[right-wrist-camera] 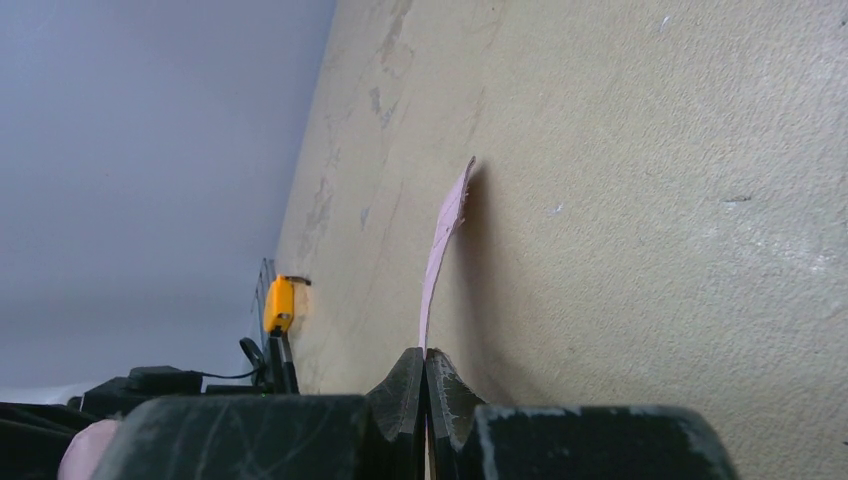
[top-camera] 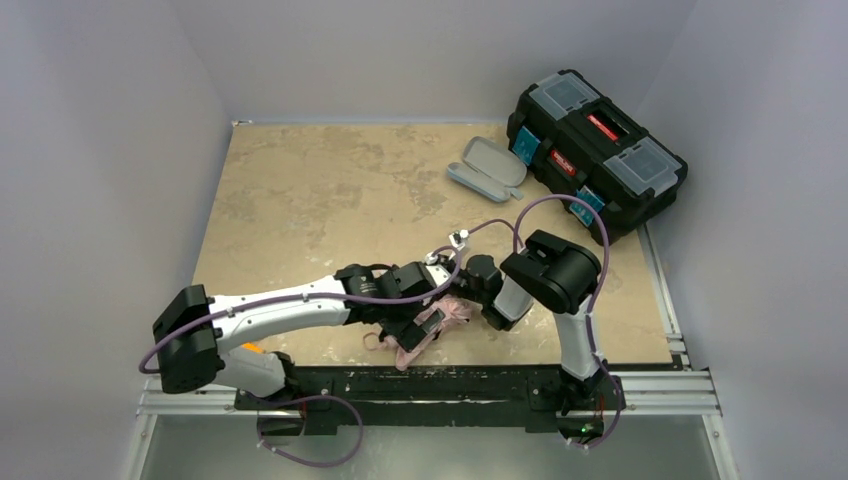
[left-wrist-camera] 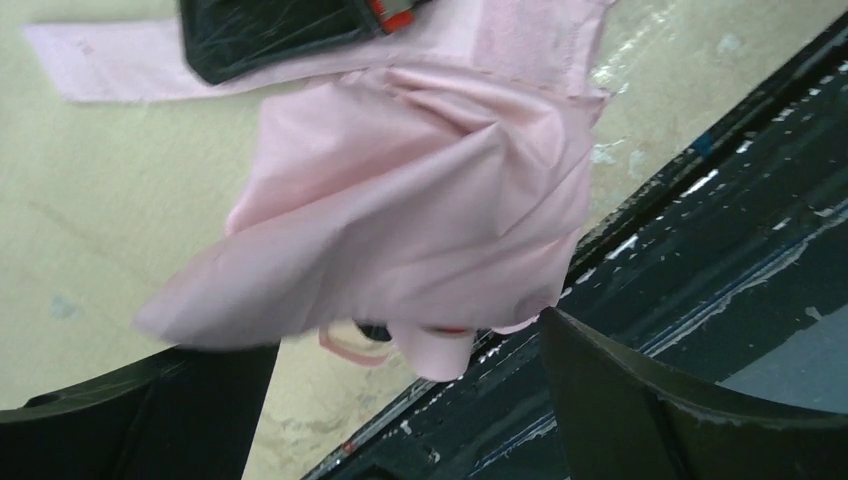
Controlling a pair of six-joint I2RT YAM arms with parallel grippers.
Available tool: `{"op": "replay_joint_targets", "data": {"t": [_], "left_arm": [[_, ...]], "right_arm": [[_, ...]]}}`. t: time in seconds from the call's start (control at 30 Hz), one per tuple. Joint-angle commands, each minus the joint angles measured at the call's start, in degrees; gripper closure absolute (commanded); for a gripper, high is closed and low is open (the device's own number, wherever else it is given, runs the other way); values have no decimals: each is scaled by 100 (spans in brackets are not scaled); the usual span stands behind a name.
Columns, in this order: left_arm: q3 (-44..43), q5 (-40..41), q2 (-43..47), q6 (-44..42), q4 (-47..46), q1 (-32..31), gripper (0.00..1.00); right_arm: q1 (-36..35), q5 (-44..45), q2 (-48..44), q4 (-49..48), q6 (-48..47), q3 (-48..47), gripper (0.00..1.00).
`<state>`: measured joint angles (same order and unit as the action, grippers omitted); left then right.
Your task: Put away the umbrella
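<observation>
The umbrella lies bunched at the table's near edge, between both grippers. In the left wrist view its pale pink canopy fills the middle, with the small pink handle poking out below. My left gripper is open, its dark fingers standing wide on either side of the handle end without touching it. My right gripper is shut on a thin pink strip of the umbrella, which rises edge-on from between the jaws. Seen from above, the right gripper is at the fabric.
An open grey oval case lies at the back right, next to a black toolbox. A black rail runs along the near edge, right beside the umbrella. A small yellow part sits by the left arm's base.
</observation>
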<state>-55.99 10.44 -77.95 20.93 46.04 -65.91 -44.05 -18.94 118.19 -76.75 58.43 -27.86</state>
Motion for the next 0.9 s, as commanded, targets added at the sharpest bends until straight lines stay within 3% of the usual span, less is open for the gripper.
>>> {"op": "replay_joint_targets", "data": {"t": [0.0, 0.2, 0.27, 0.43, 0.53, 0.6, 0.63, 0.87], "left_arm": [[203, -1016, -131, -764, -1136, 317, 0], [332, -1648, -854, -856, -1871, 799, 0], [368, -1673, -1128, -849, -2034, 842, 5], [433, -1805, -1592, -875, -2179, 841, 40], [632, -1757, -1607, -847, -2338, 832, 68], [760, -1624, -1554, -769, -2438, 802, 95], [772, -1540, -1530, -726, -2438, 771, 100], [559, 301, -1368, -562, -2079, 188, 100]], "right_arm": [[-60, 174, 608, 1848, -526, 263, 100], [-53, 133, 630, 1863, -535, 240, 100], [-53, 121, 627, 1882, -550, 239, 100], [-57, 34, 608, 1886, -570, 225, 100], [-59, -119, 556, 1912, -546, 183, 100], [-49, -242, 454, 2103, -588, 68, 100], [-46, -294, 361, 2213, -622, 6, 100], [46, -740, -1058, 4103, -1226, -731, 100]]}}
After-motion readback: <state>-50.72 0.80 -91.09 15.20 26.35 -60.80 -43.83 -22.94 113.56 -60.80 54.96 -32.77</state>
